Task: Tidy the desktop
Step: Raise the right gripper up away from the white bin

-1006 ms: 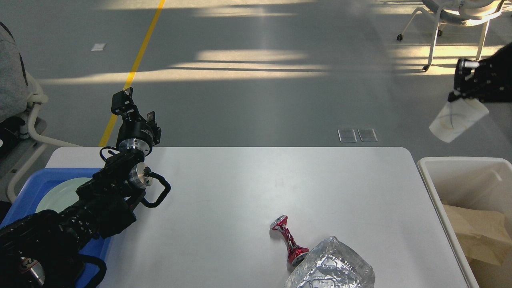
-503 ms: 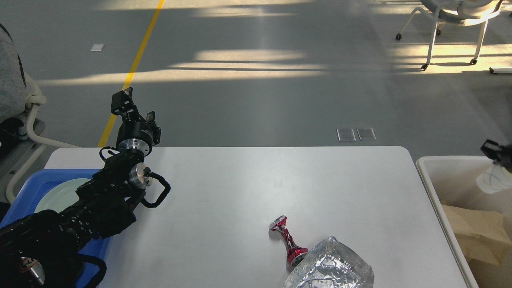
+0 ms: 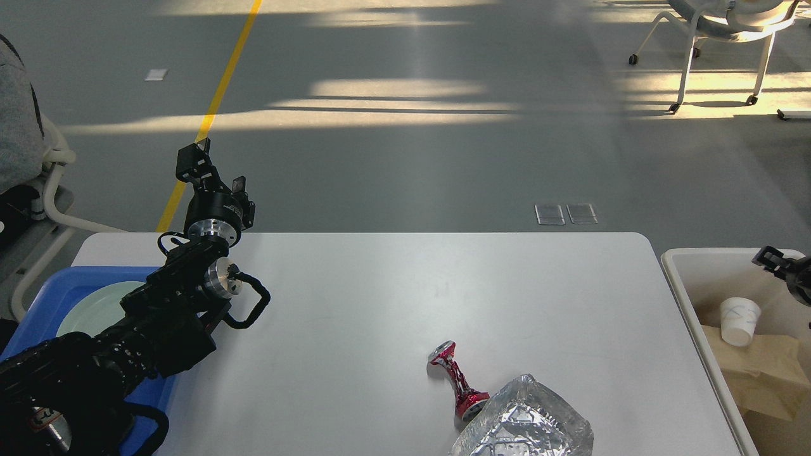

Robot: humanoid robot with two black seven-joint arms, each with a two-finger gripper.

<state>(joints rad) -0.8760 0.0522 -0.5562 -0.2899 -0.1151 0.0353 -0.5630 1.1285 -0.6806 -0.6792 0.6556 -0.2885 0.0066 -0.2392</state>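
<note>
The desktop is a large white tabletop. A crushed red can lies on it near the front, touching a crumpled foil container at the front edge. My left gripper is open and empty, raised above the table's back left corner. My right gripper shows only as a small dark part at the right edge, over the white bin. A white paper cup stands free inside that bin, below the gripper.
Brown paper lies in the bin. A blue tray with a pale green plate sits at the table's left end, partly under my left arm. A chair stands far back right.
My right gripper came down from high at the right with the paper cup and let it go. The cup now sits in the bin. The left arm has not moved.
</note>
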